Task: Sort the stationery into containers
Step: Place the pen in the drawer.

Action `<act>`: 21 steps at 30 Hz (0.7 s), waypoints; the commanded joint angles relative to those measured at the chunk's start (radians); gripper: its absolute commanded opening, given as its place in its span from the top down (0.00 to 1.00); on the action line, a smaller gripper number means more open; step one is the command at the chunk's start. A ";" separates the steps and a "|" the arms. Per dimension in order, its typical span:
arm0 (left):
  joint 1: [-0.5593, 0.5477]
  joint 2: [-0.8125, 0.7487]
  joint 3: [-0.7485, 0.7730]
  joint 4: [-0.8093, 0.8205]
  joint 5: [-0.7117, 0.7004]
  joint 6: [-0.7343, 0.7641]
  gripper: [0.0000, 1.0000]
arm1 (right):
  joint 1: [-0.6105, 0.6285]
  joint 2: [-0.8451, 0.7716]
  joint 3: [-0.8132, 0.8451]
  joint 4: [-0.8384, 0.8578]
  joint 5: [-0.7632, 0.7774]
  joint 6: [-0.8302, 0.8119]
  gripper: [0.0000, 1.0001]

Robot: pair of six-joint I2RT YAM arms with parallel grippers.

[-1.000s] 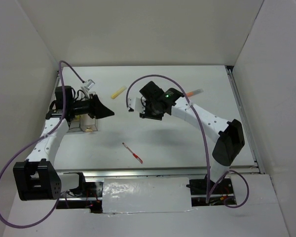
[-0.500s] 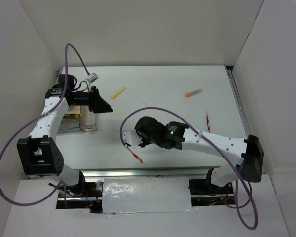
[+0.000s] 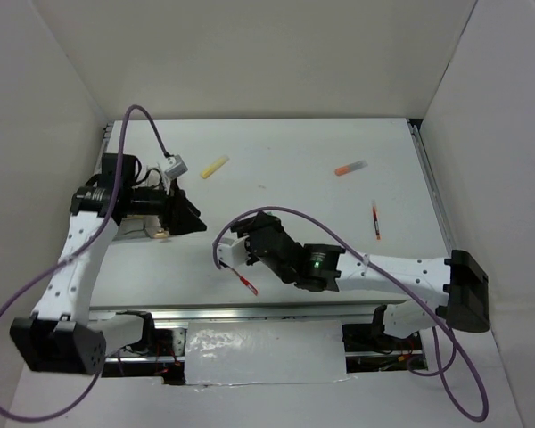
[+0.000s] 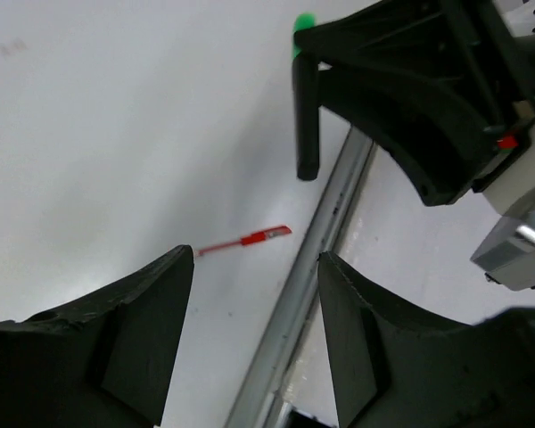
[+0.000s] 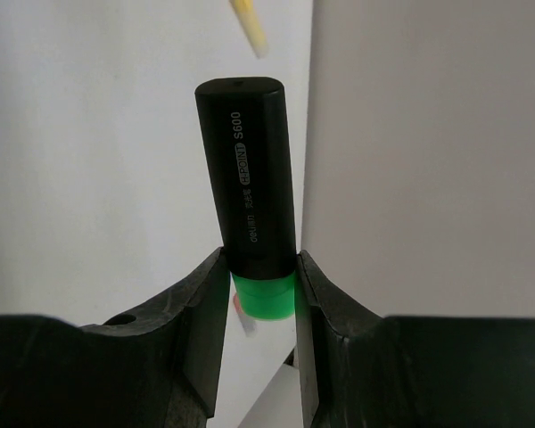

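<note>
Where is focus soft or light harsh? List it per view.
Top external: even soft light, faint shadows. Left wrist: left claw dark and soft-edged, red pen sharp. Right wrist: green highlighter print legible, yellow marker beyond it blurred.

The left arm (image 3: 76, 263) rises from its base at the near left corner, bends at the elbow and turns its wrist to the right. The left gripper (image 4: 254, 272) points rightward and a little down, its fingers spread apart with nothing between them. The right arm (image 3: 401, 267) lies low, stretched far leftward from its base at the near right, the forearm nearly level. The right gripper (image 5: 259, 267) is clamped on a black marker (image 5: 247, 169) with a green end, which sticks out past the fingertips, close to the left gripper.
</note>
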 commanded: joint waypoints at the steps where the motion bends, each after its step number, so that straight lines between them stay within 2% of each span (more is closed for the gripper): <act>1: -0.062 -0.122 0.019 0.166 -0.158 -0.170 0.30 | 0.039 -0.081 -0.032 0.172 0.087 -0.037 1.00; 7: -0.079 -0.150 0.091 0.103 -0.250 -0.232 0.30 | 0.114 -0.160 -0.102 0.173 0.162 -0.073 1.00; 14: -0.208 -0.191 0.120 0.087 -0.364 -0.264 0.31 | 0.243 -0.237 -0.228 0.243 0.265 -0.172 1.00; 21: -0.305 -0.231 0.082 0.110 -0.445 -0.322 0.31 | 0.262 -0.231 -0.277 0.305 0.319 -0.243 1.00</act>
